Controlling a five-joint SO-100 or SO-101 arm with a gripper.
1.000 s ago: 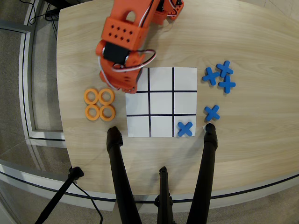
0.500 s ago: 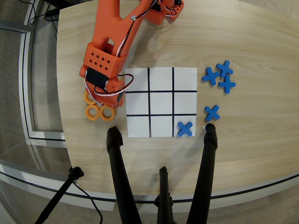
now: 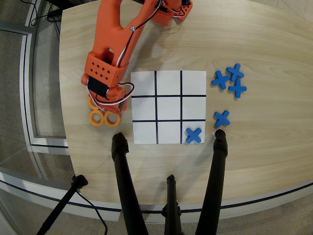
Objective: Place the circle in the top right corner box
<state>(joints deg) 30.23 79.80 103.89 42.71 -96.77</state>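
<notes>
Orange rings lie in a cluster on the wooden table left of the grid sheet: two (image 3: 97,118) (image 3: 112,118) show whole, and at least one more (image 3: 91,103) is partly hidden under the arm. My orange gripper (image 3: 106,107) hangs directly over this cluster, its fingers hidden by the wrist and cables, so I cannot tell whether they are open or hold a ring. The white nine-cell grid (image 3: 168,83) lies mid-table. Its top right cell (image 3: 193,83) in this view is blank. A blue X (image 3: 193,135) lies in the bottom right cell.
Several loose blue X pieces (image 3: 230,81) lie right of the grid, with one more (image 3: 221,118) lower down. Black tripod legs (image 3: 122,166) (image 3: 217,166) cross the table's near edge. The arm's base (image 3: 171,10) stands at the far edge.
</notes>
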